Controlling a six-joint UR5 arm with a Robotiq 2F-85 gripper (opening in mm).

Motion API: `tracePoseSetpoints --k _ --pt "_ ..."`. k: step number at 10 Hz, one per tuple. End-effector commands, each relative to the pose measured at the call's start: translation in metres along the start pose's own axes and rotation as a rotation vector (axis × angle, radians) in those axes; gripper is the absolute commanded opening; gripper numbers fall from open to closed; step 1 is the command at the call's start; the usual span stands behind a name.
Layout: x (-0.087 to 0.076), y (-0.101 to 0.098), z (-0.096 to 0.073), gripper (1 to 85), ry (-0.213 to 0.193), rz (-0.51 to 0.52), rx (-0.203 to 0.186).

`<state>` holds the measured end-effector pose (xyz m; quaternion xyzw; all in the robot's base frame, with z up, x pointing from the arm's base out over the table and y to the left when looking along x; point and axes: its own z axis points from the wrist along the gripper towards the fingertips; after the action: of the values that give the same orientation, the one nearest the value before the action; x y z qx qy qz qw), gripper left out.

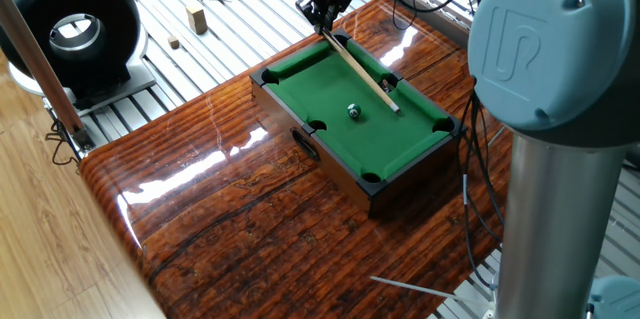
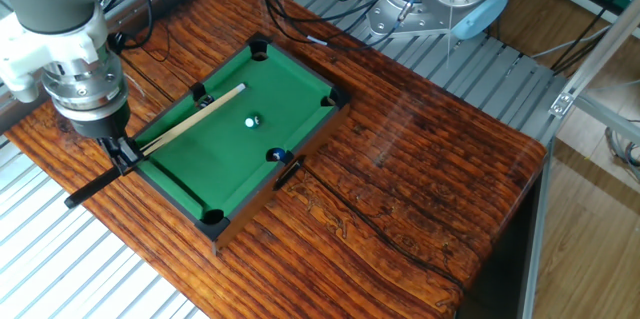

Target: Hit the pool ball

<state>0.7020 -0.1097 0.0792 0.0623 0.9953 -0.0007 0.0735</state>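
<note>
A mini pool table with green felt sits on the wooden table; it also shows in the other fixed view. The small dark pool ball lies near the middle of the felt, and shows in the other fixed view. A pale wooden cue stick lies slanted over the felt, its tip past the ball and apart from it. My gripper is shut on the cue's dark butt end, just outside the table's end rail.
A black ring-shaped device and small wooden blocks sit on the slatted metal surface at the left. My own grey arm rises in the right foreground. Cables run along the wooden table's far edge.
</note>
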Motion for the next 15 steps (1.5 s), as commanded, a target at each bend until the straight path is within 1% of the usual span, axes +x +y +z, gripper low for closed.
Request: tracePoseSetpoints --k 1,8,10,11,13,15 --pt "-0.0027 0.0013 0.0018 8.0 -0.009 -0.007 -0.01" --pt "-0.0025 0.001 -0.0006 9.3 -0.008 -0.034 -0.009" --pt "-0.0043 -0.0002 -0.0019 10.3 -0.012 -0.063 -0.013" --pt "-0.0047 0.0013 -0.0019 12.0 -0.014 -0.08 -0.022" --pt "-0.0065 -0.0001 -0.0026 16.7 -0.019 -0.124 -0.023" --pt "-0.0052 0.0001 -0.002 20.0 -0.015 -0.141 -0.028"
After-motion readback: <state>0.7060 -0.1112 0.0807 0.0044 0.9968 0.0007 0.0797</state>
